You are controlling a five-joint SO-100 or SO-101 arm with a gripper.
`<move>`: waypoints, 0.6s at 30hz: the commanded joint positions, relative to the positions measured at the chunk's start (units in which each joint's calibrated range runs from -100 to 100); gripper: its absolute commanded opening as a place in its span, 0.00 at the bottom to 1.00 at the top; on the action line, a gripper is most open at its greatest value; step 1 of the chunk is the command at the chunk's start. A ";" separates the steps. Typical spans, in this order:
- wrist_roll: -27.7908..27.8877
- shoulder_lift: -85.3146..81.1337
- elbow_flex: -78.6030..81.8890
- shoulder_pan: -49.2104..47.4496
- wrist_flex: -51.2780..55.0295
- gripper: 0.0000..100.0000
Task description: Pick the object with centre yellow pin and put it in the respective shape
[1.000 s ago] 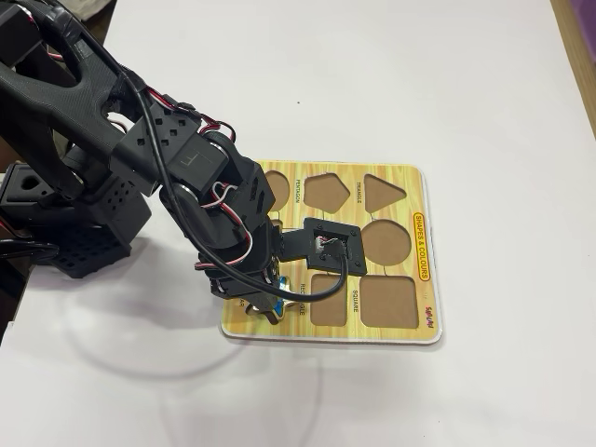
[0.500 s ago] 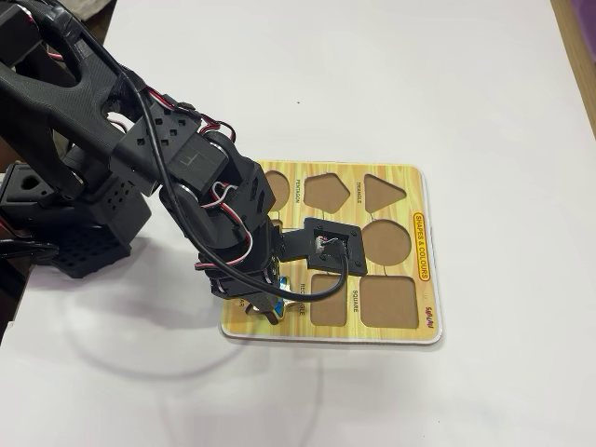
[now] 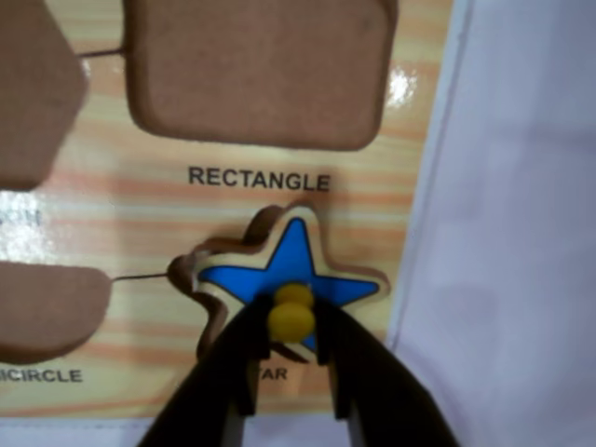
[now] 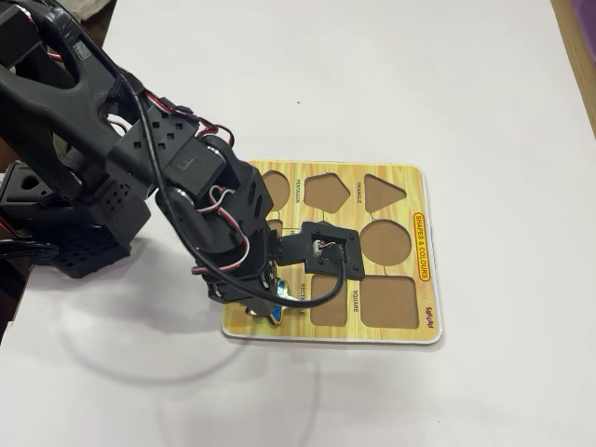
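Reaching down over near-left corner of shape board (image 4: 424, 200) in fixed view, arm folded steeply, wrist pitched toward board. Gripper (image 3: 292, 321) fingers clenched on yellow knob (image 3: 291, 317) of blue star piece (image 3: 291, 270). Wrist view: star sits partly in star cutout (image 3: 219, 265), shifted right, brown recess exposed along its left edge. Rectangle cutout (image 3: 256, 70) just above. Fixed view: star (image 4: 273, 312) mostly hidden beneath gripper (image 4: 264, 307).
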 commanded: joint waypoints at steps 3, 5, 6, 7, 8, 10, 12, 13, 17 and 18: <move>1.70 -1.45 0.90 1.79 -0.69 0.01; 1.70 -1.45 0.99 2.09 -0.61 0.01; 1.64 -1.45 0.99 2.09 -0.61 0.01; 1.54 -1.45 0.99 1.99 -0.61 0.01; 1.38 -1.45 0.99 1.89 -0.61 0.01; 1.17 -1.54 2.07 1.60 -0.61 0.01; 1.17 -1.54 2.79 1.31 -0.61 0.01; 1.17 -1.62 3.06 1.31 -0.61 0.01; 1.17 -1.62 3.06 1.31 -0.61 0.01; 1.17 -1.62 3.06 1.21 -0.61 0.01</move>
